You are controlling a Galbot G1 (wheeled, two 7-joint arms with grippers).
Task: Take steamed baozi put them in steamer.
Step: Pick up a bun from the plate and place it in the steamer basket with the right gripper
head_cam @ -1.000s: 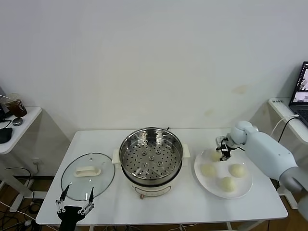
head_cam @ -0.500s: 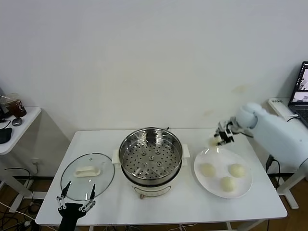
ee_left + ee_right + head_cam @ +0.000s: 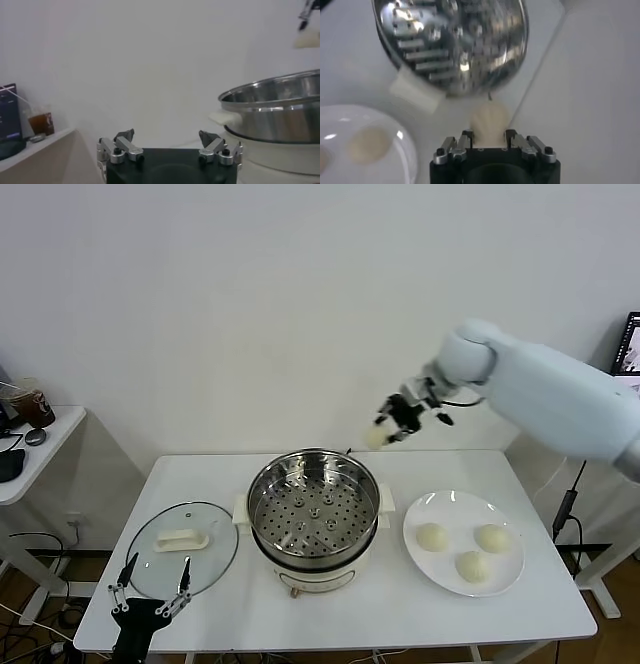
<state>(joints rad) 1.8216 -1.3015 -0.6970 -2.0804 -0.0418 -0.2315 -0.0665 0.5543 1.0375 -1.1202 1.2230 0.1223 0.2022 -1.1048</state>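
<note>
My right gripper (image 3: 389, 424) is shut on a cream-white baozi (image 3: 376, 437) and holds it in the air above the far right rim of the steamer (image 3: 314, 509). The right wrist view shows the baozi (image 3: 489, 120) between the jaws, with the steamer (image 3: 455, 45) below it. Three more baozi (image 3: 432, 537) (image 3: 491, 537) (image 3: 471, 565) lie on the white plate (image 3: 440, 504) to the right of the steamer. The steamer's perforated tray holds nothing. My left gripper (image 3: 147, 599) is open and empty, raised above the table's front left edge.
The glass lid with a white handle (image 3: 182, 541) lies flat to the left of the steamer. A side table with a drink cup (image 3: 34, 402) stands at far left. A laptop (image 3: 630, 349) sits at far right.
My right gripper has lifted one baozi off the plate and carried it up and to the left, to above the steamer's far right rim. The left arm has barely shifted.
</note>
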